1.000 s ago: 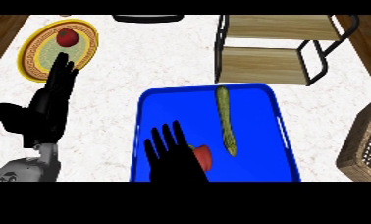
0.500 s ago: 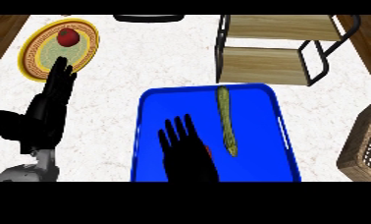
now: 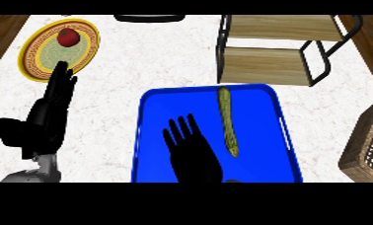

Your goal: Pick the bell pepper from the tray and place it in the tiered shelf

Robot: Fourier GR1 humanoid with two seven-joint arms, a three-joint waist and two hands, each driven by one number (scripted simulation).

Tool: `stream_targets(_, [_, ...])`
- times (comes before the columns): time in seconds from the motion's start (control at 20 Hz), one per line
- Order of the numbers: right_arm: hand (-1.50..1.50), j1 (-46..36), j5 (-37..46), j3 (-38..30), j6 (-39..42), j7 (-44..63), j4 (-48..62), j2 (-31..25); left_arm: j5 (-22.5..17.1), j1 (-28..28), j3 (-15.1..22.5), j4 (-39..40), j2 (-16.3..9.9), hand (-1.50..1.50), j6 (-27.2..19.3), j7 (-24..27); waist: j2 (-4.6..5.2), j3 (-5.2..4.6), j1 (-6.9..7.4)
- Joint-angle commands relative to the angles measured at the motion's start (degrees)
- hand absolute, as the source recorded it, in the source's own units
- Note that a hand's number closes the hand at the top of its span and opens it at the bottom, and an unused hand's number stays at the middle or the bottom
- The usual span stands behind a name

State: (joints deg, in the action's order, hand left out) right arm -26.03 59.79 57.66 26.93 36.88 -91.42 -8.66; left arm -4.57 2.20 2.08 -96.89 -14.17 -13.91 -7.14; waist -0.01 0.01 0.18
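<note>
The right hand [image 3: 191,151] has moved right across the blue tray [image 3: 153,120] over the last second. A second ago a red bell pepper showed just beside its right edge, near the tray's 6 o'clock edge; now the hand lies flat over that spot with its fingers straight and spread, pointing toward 12 o'clock, and the pepper is not visible. It is most likely hidden under the palm, though the view does not show whether the hand touches it. With the fingers uncurled, nothing is gripped yet, so the pick looks barely begun: the hand seems placed for a grasp, and closing round the pepper remains to be done.

Just beside the hand, toward 3 o'clock, a long green vegetable [image 3: 227,120] lies lengthwise on the tray. It sits near the fingers and could be nudged if the hand spreads or slides sideways while closing.

The tiered shelf [image 3: 271,46] stands on the worktop [image 3: 146,61] at about 1 o'clock from the tray, well apart from the hand, its two wooden boards bare. The dark frame round the boards is what the hand must clear on the way in.

The left hand [image 3: 53,105] rests open at 9 o'clock, fingers up, just short of a yellow plate [image 3: 36,56] holding a red fruit [image 3: 68,37]. A wicker basket [image 3: 358,150] shows at the 3 o'clock edge, off the likely path.
</note>
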Motion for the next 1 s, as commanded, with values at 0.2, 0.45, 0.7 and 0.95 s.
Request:
stream_targets(0.2, [-1.50,2.3,6.0,-3.9,-1.6,-6.6,8.0,3.3,1.8,4.2,-1.9,2.0,1.1,0.00,1.0,-1.7,0.03,0.00,-0.09])
stream_targets(0.45, [1.50,3.6,8.0,-3.6,-0.7,-9.9,11.7,3.2,2.7,4.6,-1.5,2.9,2.4,0.00,0.8,-3.2,0.03,0.00,-0.13])
stream_targets(0.7, [1.50,4.4,14.0,0.3,-7.1,-14.2,9.5,-0.2,0.2,1.9,-3.8,0.1,1.0,0.00,3.8,-2.3,-0.04,0.00,-0.08])
stream_targets(0.95, [1.50,8.7,9.8,-13.5,-8.9,-3.5,9.3,4.1,0.5,3.4,-4.4,1.0,1.3,0.00,2.7,-2.9,-0.04,0.04,-1.08])
